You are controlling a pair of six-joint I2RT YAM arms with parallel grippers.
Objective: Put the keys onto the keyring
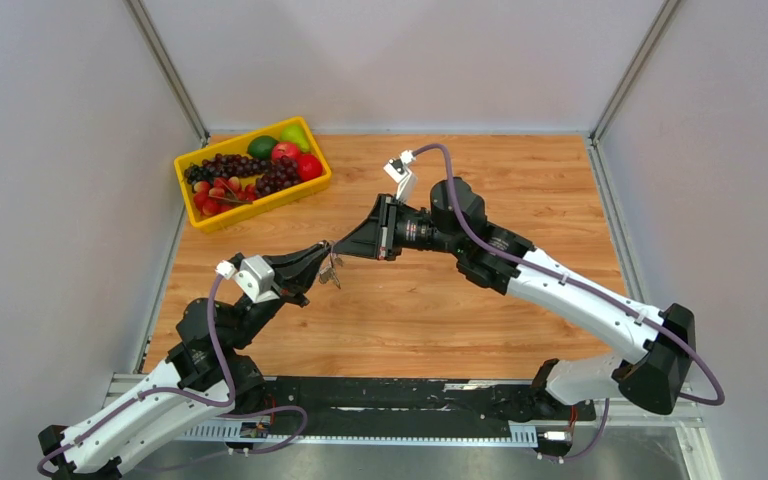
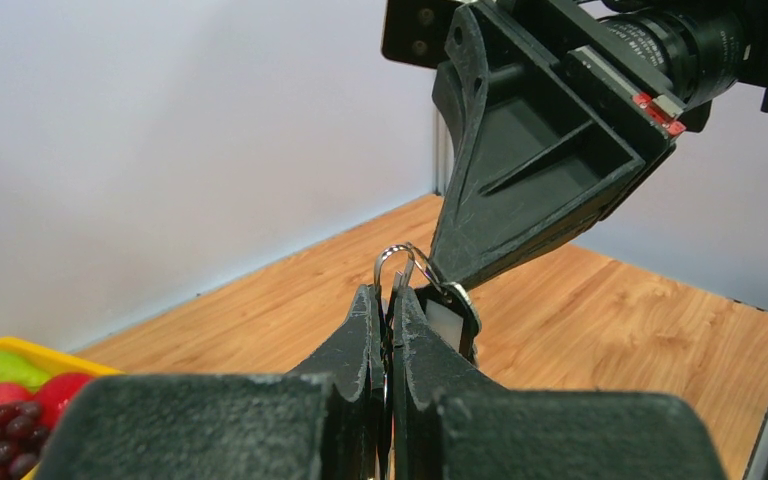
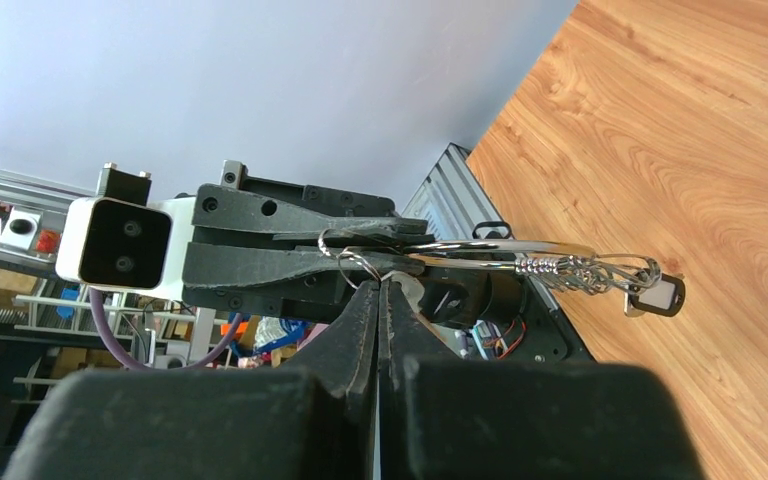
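— What's in the basket?

— The yellow basket [image 1: 265, 203], at the table's [image 1: 440, 310] far left corner, holds dark grapes [image 1: 228, 166], a red apple [image 1: 285, 151], green fruit [image 1: 263, 146] and smaller red pieces.

— And the keyring?

— The keyring [image 3: 480, 245] is in the air between my claws. It is thin silver wire with tiny silver keys [image 3: 570, 270] dangling. My left claw [image 2: 390, 295] is closed on the wire. My right claw [image 3: 380, 290] is pressed shut just beside it.

— The black-headed key?

— Hard to make out. My fingers hide what the right claw pinches. A small black-rimmed piece [image 3: 660, 296] hangs at the ring's end.
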